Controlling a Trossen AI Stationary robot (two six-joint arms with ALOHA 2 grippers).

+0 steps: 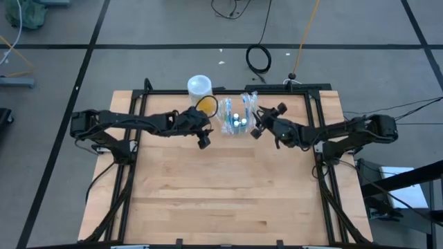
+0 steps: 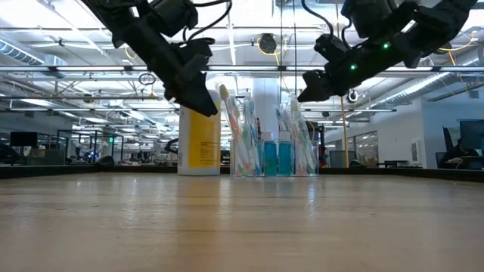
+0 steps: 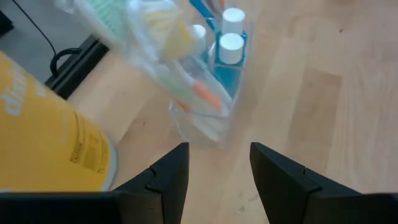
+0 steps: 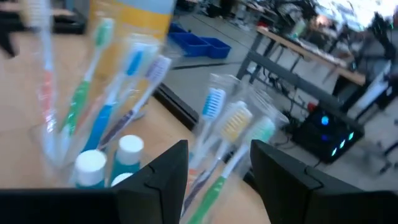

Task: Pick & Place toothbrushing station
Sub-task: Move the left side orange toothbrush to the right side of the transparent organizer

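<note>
The toothbrushing station point(image 1: 235, 119) is a small see-through holder with several toothbrushes and three blue white-capped tubes. It stands on its base near the table's far edge, as the low view point(image 2: 272, 155) also shows. My left gripper point(image 1: 203, 141) hovers open just left of it and above the table, fingers slanting down toward the holder point(image 3: 208, 93). My right gripper point(image 1: 257, 127) hovers open just right of it, nearly level, at the height of the brush heads point(image 4: 221, 121). Neither gripper has anything between its fingers.
A tall white canister of disinfecting wipes with a yellow label stands close beside the station on its left, right next to my left gripper point(image 2: 203, 98). A black cable coil point(image 1: 259, 59) lies on the floor beyond the far edge. Bare wood point(image 1: 228, 194) stretches toward the near edge.
</note>
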